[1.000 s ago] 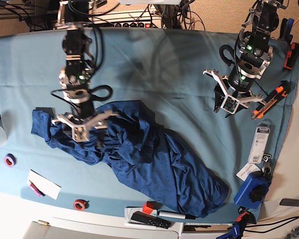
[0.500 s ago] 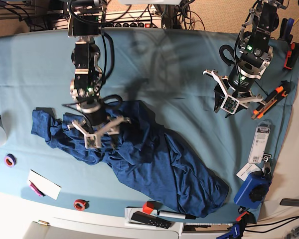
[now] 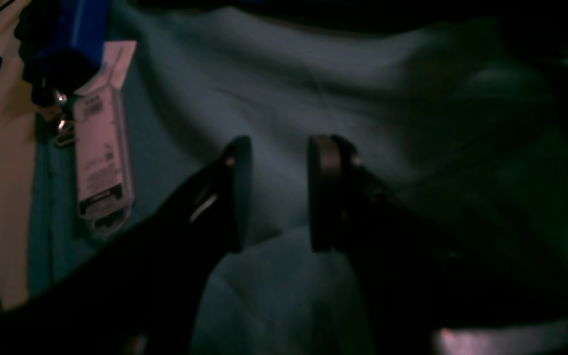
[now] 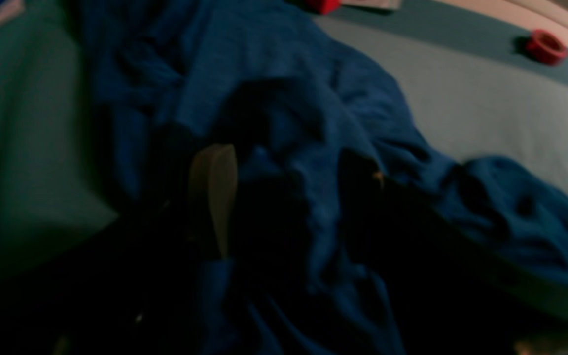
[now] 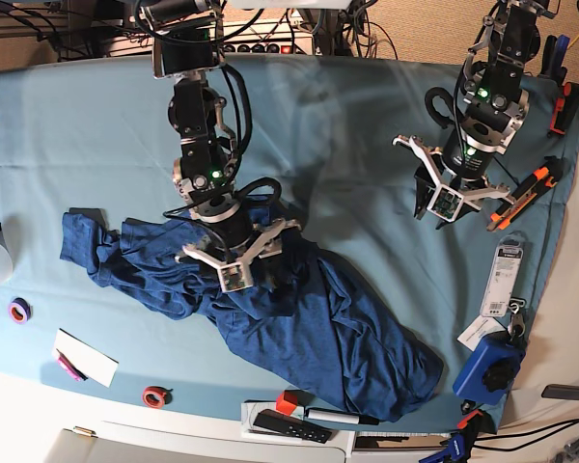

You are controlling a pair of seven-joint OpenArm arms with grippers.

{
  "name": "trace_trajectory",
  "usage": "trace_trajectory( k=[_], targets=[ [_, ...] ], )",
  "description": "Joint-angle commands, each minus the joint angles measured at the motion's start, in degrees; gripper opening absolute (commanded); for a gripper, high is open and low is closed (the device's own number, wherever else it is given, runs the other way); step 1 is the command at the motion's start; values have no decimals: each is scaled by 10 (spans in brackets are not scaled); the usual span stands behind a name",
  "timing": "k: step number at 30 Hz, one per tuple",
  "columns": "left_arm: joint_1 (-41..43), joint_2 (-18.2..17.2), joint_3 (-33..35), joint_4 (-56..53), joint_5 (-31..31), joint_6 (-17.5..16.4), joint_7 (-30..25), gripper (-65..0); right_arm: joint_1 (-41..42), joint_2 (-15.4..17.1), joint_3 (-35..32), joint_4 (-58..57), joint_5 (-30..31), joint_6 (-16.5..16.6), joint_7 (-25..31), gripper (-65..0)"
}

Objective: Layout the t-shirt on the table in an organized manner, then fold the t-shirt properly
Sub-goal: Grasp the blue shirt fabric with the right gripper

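The dark navy t-shirt (image 5: 338, 328) lies crumpled in a diagonal heap from left centre to the lower right of the teal-draped table (image 5: 347, 125). My right gripper (image 5: 236, 275) is low over the shirt's upper middle. In the right wrist view it (image 4: 289, 197) is open, its fingers (image 4: 212, 197) astride a bunched fold of the shirt (image 4: 313, 98). My left gripper (image 5: 446, 207) hangs open and empty over bare cloth at the right, away from the shirt. It also shows in the left wrist view (image 3: 280, 197) above the table (image 3: 313, 88).
A packaged item (image 5: 505, 280), a blue object (image 5: 487, 367) and an orange tool (image 5: 526, 193) lie at the right edge. A red tape roll (image 5: 154, 395), purple roll (image 5: 19, 311), white card (image 5: 85, 357), remote (image 5: 289, 425) and red block (image 5: 288, 401) line the front.
My right arm has moved to the right and slightly down across the shirt, from its left part to its upper middle. The left arm has not moved.
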Motion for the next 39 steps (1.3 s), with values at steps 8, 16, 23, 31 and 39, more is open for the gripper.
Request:
trace_trajectory(
  k=[8,16,23,31,39],
  targets=[
    [-6,-5,-2,10,3,3,-17,-445,23,-2,1,-69,-13,-4,50,-298],
    [-6,-5,-2,10,3,3,-17,-446,40,-2,0,-72,-13,-3,73,-418],
    [-6,-5,-2,10,3,3,-17,-446,43,-2,0,-72,-13,-3,70,-650],
    [-6,-5,-2,10,3,3,-17,-446,38,0,0,12,-19,32,-28,-650],
    [-6,-5,-2,10,4,2,-17,-446,-44,4,0,226,-6,32,-125,-650]
  ],
)
